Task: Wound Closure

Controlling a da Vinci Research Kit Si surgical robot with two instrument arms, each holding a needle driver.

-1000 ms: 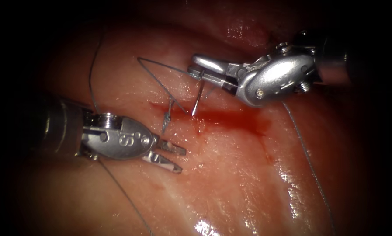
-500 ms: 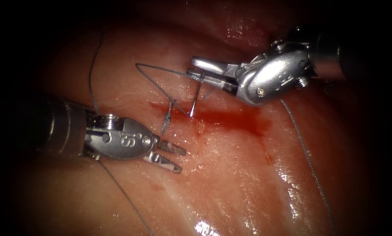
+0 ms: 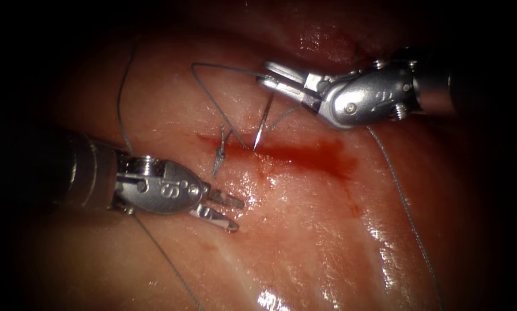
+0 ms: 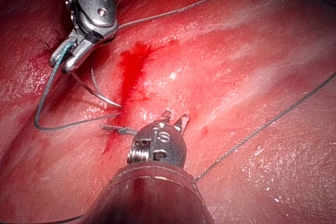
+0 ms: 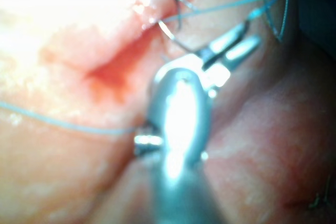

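Note:
My right tool [image 3: 271,78] comes in over the tissue [image 3: 327,242] above the cut [image 3: 293,154]. It is shut on the curved needle [image 3: 261,124] near its back end. The needle hangs down from the jaws and its tip touches the cut's upper edge near the left end; I cannot tell whether it has entered. Thread [image 3: 212,103] loops left from the jaws and back down to the needle tip. My left tool [image 3: 232,213] lies below the cut's left end, open and holding nothing. In the left wrist view the needle [image 4: 102,97] curves from the right tool [image 4: 60,61] towards the cut.
A tied stitch with short ends [image 3: 219,151] sits at the cut's left end. Red fluid [image 3: 321,158] pools along the cut. One long strand [image 3: 405,201] trails down the right side, and another [image 3: 120,98] runs past the left tool's shaft.
My right tool has moved up and to the right and turned its wrist, leaning the needle slightly more to the right with its tip still at the cut. The left tool has barely shifted.

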